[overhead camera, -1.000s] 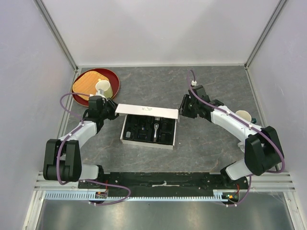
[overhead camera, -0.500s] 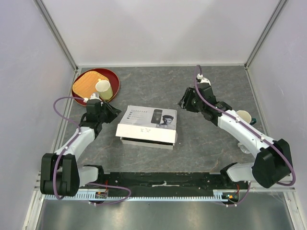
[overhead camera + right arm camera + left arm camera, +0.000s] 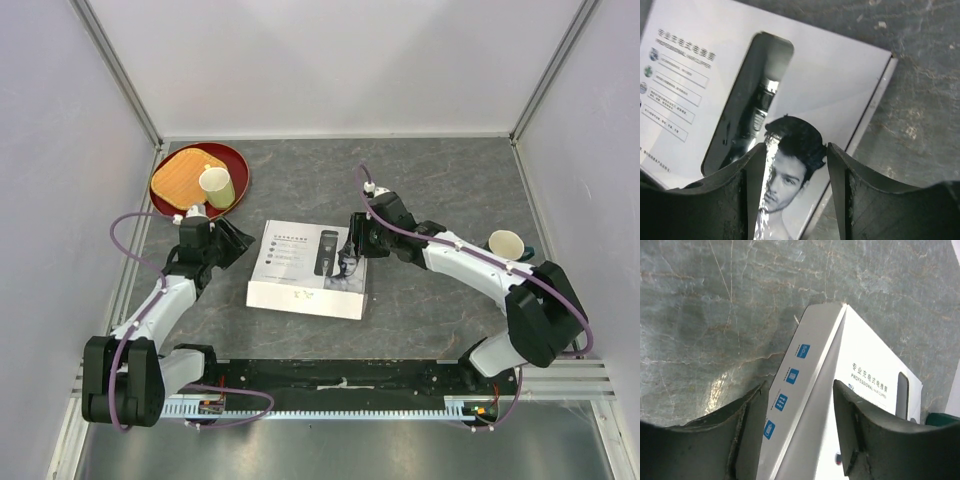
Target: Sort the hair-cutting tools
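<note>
The white cardboard box (image 3: 300, 265) lies almost shut on the table, its printed lid facing up. A slim black clipper with a silver band (image 3: 757, 107) shows in a rounded panel on the lid (image 3: 328, 250); I cannot tell whether the panel is a window or a print. The comb guards, brush and cord are hidden under the lid. My left gripper (image 3: 240, 245) is open and empty, and the box's left edge (image 3: 810, 370) lies just right of its fingers. My right gripper (image 3: 350, 262) is open and empty, just over the lid's right part (image 3: 840, 75).
A red round tray (image 3: 165, 185) with a wooden board and a cream cup (image 3: 215, 185) stands at the back left. Another cup (image 3: 505, 243) stands at the right, beside my right arm. White walls enclose the table.
The box lid has swung from upright down over the black tray and now lies nearly flat. My right gripper moved left over the lid. My left gripper stayed at the box's left edge.
</note>
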Motion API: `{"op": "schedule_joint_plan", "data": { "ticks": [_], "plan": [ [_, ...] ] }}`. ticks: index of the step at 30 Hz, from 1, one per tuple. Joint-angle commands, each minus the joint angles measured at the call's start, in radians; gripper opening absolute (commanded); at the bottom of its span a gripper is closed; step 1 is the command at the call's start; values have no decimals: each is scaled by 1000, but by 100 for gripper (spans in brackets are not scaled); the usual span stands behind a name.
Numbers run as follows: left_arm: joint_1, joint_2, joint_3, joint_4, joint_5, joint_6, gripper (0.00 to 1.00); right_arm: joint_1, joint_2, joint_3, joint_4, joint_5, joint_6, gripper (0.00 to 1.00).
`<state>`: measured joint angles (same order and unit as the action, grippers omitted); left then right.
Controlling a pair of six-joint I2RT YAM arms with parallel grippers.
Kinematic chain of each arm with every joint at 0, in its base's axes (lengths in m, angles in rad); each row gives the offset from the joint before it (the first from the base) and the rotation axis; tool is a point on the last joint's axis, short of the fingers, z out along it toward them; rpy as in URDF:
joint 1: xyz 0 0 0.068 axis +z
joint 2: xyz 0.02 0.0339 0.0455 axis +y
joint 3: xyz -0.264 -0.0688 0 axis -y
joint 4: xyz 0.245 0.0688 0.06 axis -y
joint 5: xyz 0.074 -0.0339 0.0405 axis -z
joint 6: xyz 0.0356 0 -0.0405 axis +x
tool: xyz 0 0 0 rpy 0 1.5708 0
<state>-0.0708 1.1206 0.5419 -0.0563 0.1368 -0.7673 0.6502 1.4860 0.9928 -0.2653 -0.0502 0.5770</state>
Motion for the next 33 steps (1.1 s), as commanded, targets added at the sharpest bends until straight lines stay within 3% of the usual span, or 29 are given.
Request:
{"op": "schedule_joint_plan", "data": {
  "ticks": [1,6,11,14,16,20,26,33],
  "plan": [
    [-3,-27,-20,42,52,-15,62,8,17,-6,-58,35,-31,59],
    [-3,-22,-10,49,61,-1,64,8,19,66,-118,88,-51,60],
    [-1,10,12,-26,-8,-29,64,5,-12,110,-195,319,41,64],
    [-1,47,29,-103,-92,-56,61,-3,3,119,-281,476,116,62],
    [-1,70,30,-114,-121,-63,60,-14,16,110,-311,501,130,59],
    [-3,149,35,-87,-115,-64,57,-20,68,69,-327,487,155,56],
    [-14,228,33,86,93,-1,42,-21,141,38,-230,333,113,54],
    [-52,265,27,255,239,17,41,-69,235,113,-120,231,70,52]
  ]
}}
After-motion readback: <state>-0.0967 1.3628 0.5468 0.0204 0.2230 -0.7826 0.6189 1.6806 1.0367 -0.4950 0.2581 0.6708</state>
